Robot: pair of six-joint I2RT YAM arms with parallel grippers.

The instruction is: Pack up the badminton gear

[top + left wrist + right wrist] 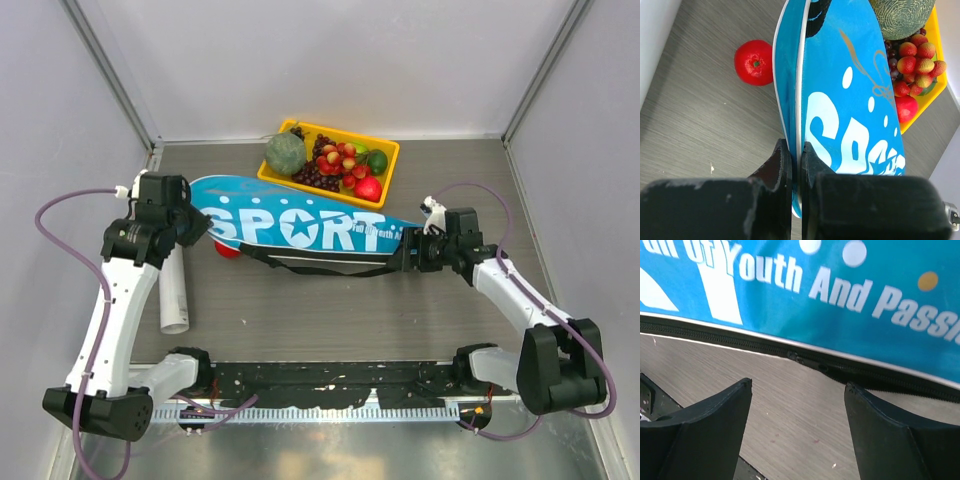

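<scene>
Top camera is looking down over the whole worktop (330, 320) from above its near edge. Both wrist cameras are viewing the SPORT bag (300, 228) at close range: left along its wide end, right at its zipped edge.

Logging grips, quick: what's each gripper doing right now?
Left gripper: closed on the bag edge.
Right gripper: open, holding nothing.

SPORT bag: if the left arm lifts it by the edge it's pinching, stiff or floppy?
Probably semi-stiff: the SPORT bag holds its racket outline while the left gripper pinches its piped rim. Thin shell, likely light, but the far end may sag. The loose strap would probably dangle and snag.
</scene>
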